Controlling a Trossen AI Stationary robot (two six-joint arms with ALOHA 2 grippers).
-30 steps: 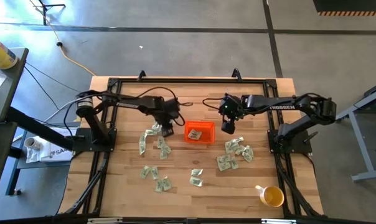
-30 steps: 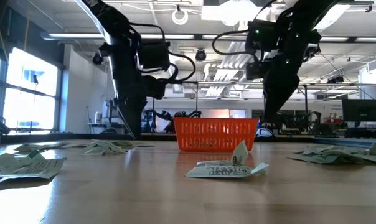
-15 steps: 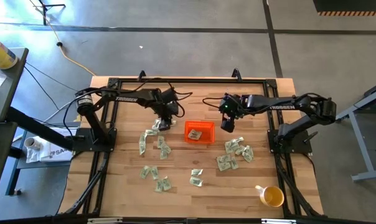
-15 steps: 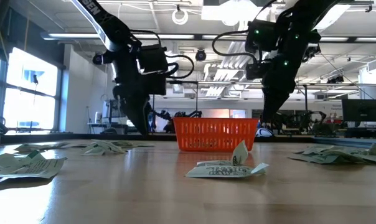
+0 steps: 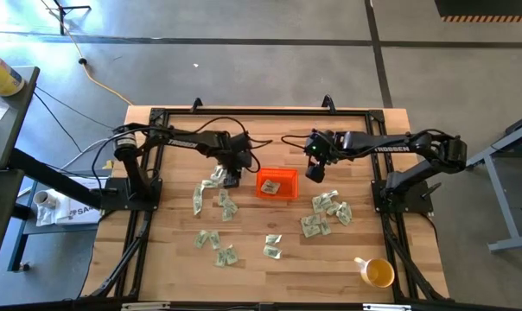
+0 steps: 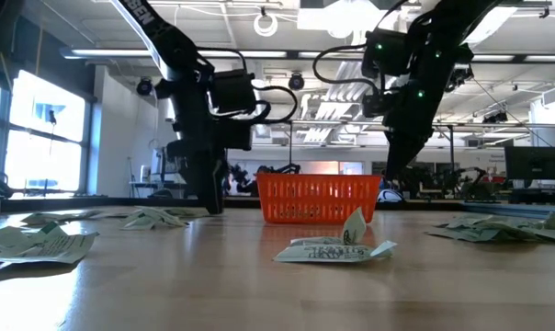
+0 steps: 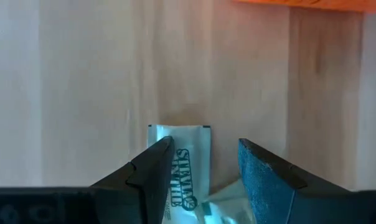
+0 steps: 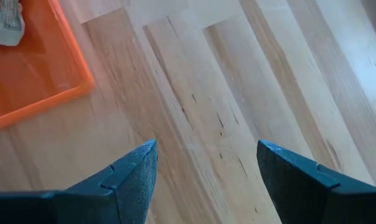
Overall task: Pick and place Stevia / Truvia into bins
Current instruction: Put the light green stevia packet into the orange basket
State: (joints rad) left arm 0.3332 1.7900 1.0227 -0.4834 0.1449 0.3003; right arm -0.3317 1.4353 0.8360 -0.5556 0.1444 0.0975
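The orange bin [image 5: 263, 193] sits mid-table with one Stevia packet [image 8: 4, 18] lying in it. Many pale green and white packets lie flat on the wood: a group left of the bin [image 5: 211, 186], another group to its right [image 5: 326, 212], and more toward the near edge [image 5: 272, 246]. My left gripper [image 5: 232, 179] is open and low over the left group. In its wrist view the fingers straddle one packet [image 7: 185, 155]. My right gripper [image 5: 315, 173] hangs open above bare wood just right of the bin. My left gripper points steeply down at a Stevia packet lying flat on the table. One finger [image 7: 152, 177] overlaps the packet's long edge [image 7: 175, 163] and the other stands beside it. I cannot tell whether the fingers touch the paper.
A round yellow cup [image 5: 378, 273] stands near the table's right front corner. A black frame [image 5: 244, 112] runs around the table edge. In the low view a crumpled packet [image 6: 337, 246] lies in front of the bin [image 6: 319, 199].
My left gripper has rolled about its own axis and come down toward the packets left of the bin, still open. The packets and the bin have not moved.
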